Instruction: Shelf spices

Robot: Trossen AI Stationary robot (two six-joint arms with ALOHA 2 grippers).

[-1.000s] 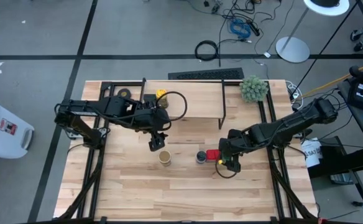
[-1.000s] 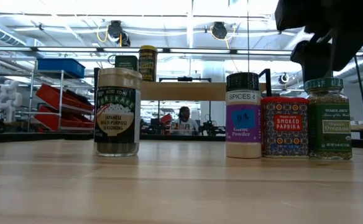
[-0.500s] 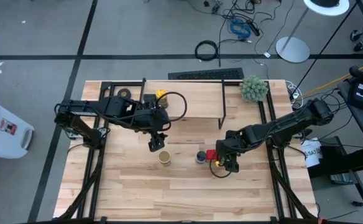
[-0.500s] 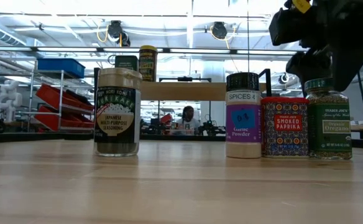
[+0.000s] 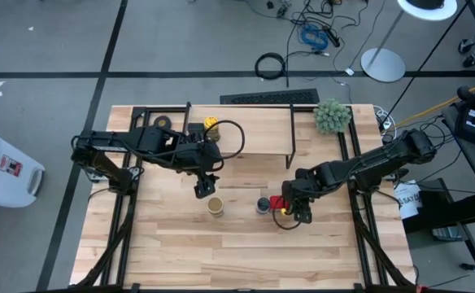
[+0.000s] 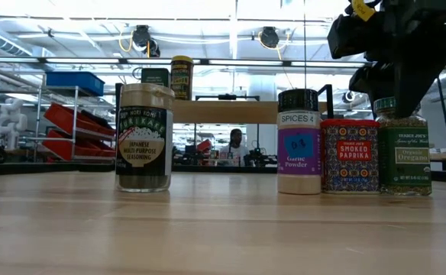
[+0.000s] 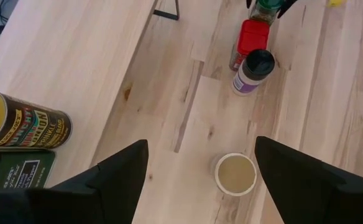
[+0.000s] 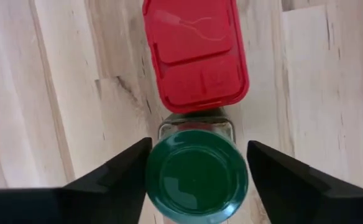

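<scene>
Since the earlier frame the right gripper (image 8: pixel 197 163) has come down over the green-lidded jar (image 8: pixel 197 177) and its fingers (image 8: pixel 116 171) have narrowed; they now flank the lid on both sides, one touching its edge, though a firm pinch cannot be told; the left gripper (image 5: pixel 204 186) has not shifted, its fingers (image 7: pixel 107 177) spread above the tan-lidded jar (image 5: pixel 215 206).

Edges and room: the green-lidded jar stands touching the red square tin (image 6: pixel 350 155), which in turn stands just beside the black-lidded jar (image 6: pixel 298 142); these three form a tight row, leaving the right fingers little side room toward the tin; the tan-lidded jar stands well apart from the row, with bare worktop (image 5: pixel 180 244) all about it.

Surface and room: the worktop is light wooden planking; the shelf (image 5: pixel 250 145) stands toward its far edge, carrying the yellow-lidded jar (image 5: pixel 211 124) and the dark boxy tin (image 7: pixel 17 168) side by side at one end; a fuzzy green plant ball (image 5: pixel 332 115) sits near the far right corner; beyond the worktop the low view shows a workshop with racks and a person (image 6: pixel 236 145) seated far off.
</scene>
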